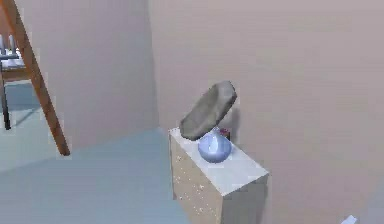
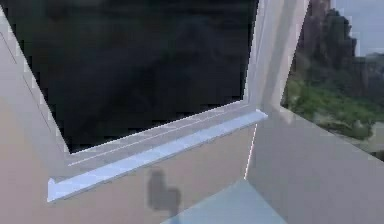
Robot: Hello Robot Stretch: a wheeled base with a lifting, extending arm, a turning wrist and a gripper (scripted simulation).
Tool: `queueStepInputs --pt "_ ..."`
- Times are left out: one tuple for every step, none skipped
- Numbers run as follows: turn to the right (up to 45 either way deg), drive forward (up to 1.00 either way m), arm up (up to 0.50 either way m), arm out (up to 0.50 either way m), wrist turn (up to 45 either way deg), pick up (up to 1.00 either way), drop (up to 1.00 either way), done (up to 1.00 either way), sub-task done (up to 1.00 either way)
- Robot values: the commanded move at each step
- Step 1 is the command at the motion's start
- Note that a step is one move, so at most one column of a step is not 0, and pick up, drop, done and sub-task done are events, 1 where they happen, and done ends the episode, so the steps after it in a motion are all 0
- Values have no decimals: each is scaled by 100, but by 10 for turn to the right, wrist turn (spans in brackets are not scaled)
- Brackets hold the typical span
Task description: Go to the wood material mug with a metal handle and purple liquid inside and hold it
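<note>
In the forward view a pale speckled stone block (image 1: 205, 185) stands against the beige wall. On its top sit a round pale-blue vase-like thing (image 1: 214, 147) and a grey slab-shaped rock (image 1: 209, 108) that leans over it. A small dark red bit (image 1: 226, 130) peeks out behind the blue thing; what it is cannot be made out.
A brown wooden slanted beam (image 1: 42, 85) runs down the forward view's left, with a dark chair-like shape (image 1: 10, 60) behind it. Grey-blue floor (image 1: 90, 185) lies before the block. The arm side view has a large dark window (image 2: 140, 60), its pale sill (image 2: 160, 150) and rocky greenery (image 2: 335, 70) outside.
</note>
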Motion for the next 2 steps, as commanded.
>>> queueStepInputs --pt "-450 0 0 0 0 0 0 0 0" --pt "-330 0 0 0 0 0 0 0 0"
